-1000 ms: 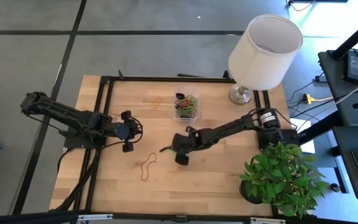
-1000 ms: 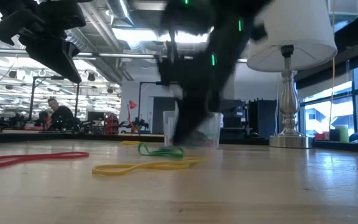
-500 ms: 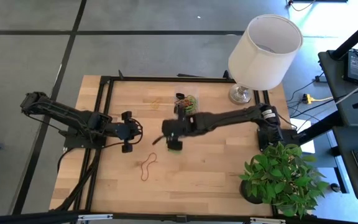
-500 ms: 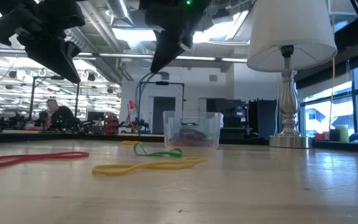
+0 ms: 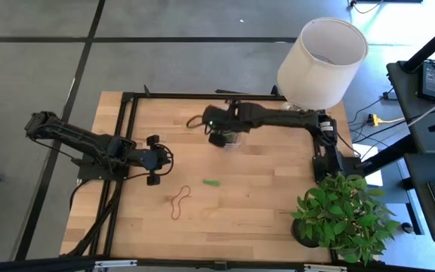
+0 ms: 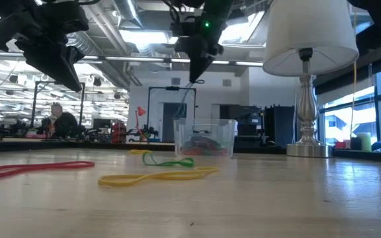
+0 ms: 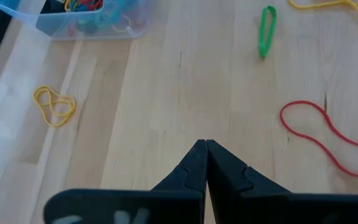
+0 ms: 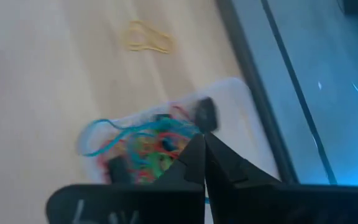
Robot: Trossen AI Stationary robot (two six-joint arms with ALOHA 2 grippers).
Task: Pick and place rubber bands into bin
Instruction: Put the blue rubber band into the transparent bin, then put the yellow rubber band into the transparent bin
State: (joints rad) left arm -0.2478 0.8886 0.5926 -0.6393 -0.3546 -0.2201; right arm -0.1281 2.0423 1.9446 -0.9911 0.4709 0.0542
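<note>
right gripper [image 5: 206, 121] swung from table centre — now over bin [image 5: 231, 140].

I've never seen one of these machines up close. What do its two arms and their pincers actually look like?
Both arms are dark, nearly black, built of slim jointed segments. The right arm carries a small green light near its wrist and a pale band by its base. The left arm has black cables looping beside it. Each ends in two flat, tapering black fingers: left gripper, right gripper.
</note>
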